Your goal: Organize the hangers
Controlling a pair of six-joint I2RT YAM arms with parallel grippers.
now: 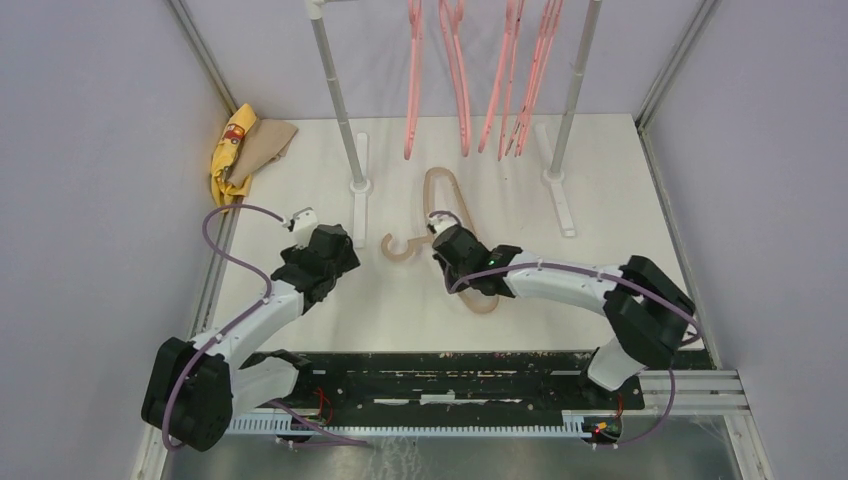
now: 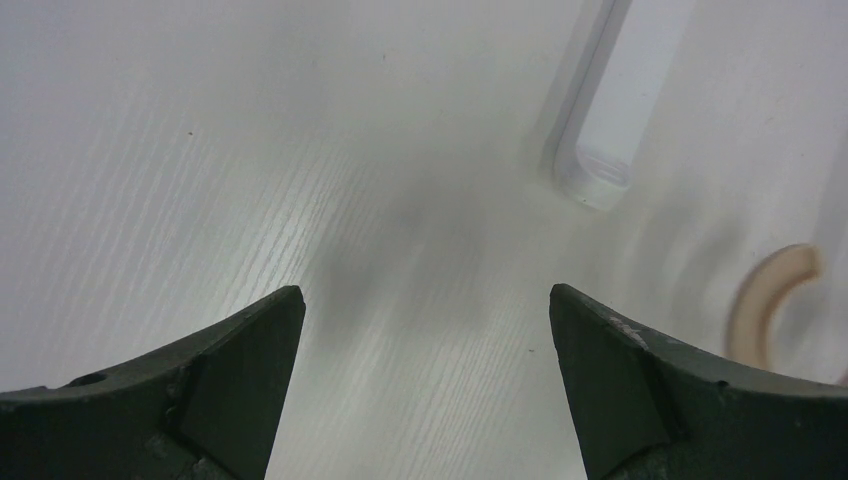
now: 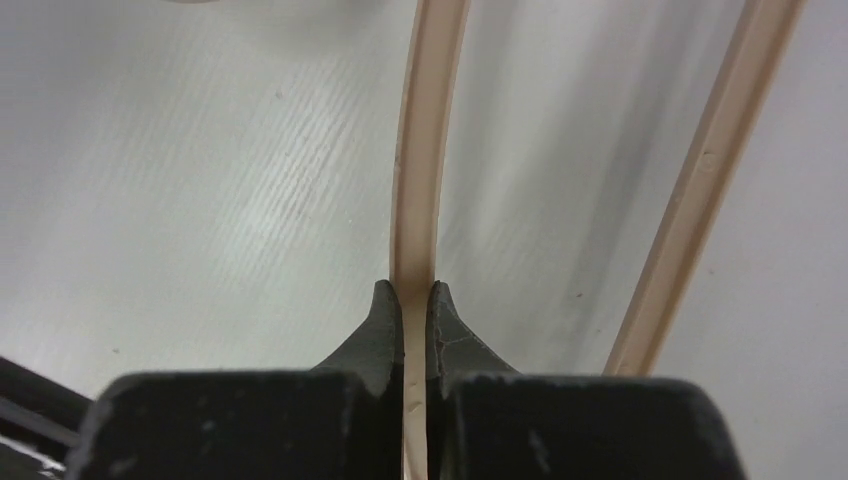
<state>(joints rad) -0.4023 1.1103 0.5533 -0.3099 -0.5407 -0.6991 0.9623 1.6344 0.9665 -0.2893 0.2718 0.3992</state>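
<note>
The tan hanger (image 1: 402, 256) is held just above the table (image 1: 300, 160), in front of the rack (image 1: 335, 90) where the pink hangers (image 1: 460, 90) are hanging. Its long side is pointing toward the rack and its hook is sticking out left. The right gripper (image 3: 414, 292) is squeezing one thin bar. The left gripper (image 2: 425, 305) is wide open near the hook, holding nothing.

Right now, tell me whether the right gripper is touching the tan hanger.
Touching. The right wrist view shows the right gripper closed on one bar of the tan hanger, both jaws flush against it, no gap.
</note>
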